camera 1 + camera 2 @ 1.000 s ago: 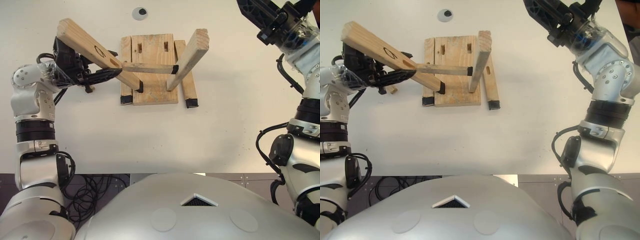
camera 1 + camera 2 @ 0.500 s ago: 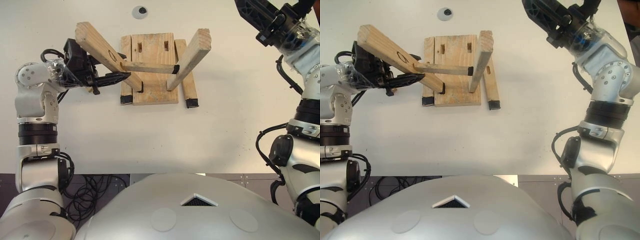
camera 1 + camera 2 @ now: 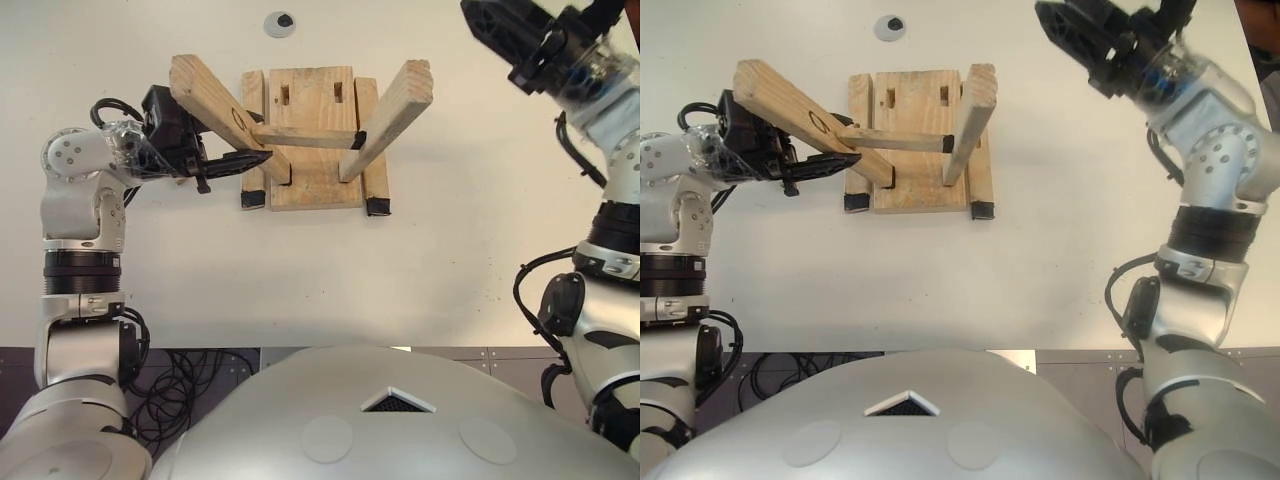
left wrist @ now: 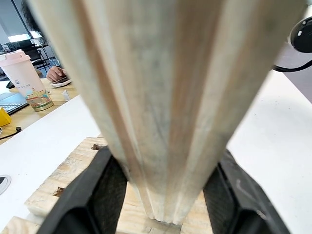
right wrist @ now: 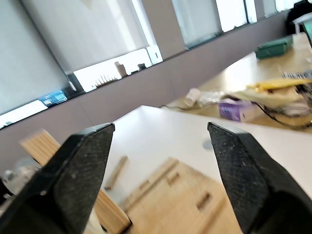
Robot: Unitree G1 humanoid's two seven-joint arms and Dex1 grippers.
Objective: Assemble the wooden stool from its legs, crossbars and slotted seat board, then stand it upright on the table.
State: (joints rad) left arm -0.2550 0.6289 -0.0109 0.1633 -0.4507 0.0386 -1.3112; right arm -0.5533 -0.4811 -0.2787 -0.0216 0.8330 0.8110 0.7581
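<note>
left gripper (image 3: 240,158) clamped on tilted leg (image 3: 226,116), foot at seat board (image 3: 312,186)

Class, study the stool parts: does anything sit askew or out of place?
Yes. The held leg and other leg, joined by a crossbar, lean tilted over the flat seat board rather than standing straight. The left gripper clamps the held leg.

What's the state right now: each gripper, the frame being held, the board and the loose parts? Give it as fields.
left gripper: shut on the held leg
frame: held leg and second leg joined by a crossbar, tilted, lower ends at the seat board
seat board: flat on the table, two slots showing
loose legs: two, flat, one along each side of the board
right gripper: open, empty, raised at the far right
</note>
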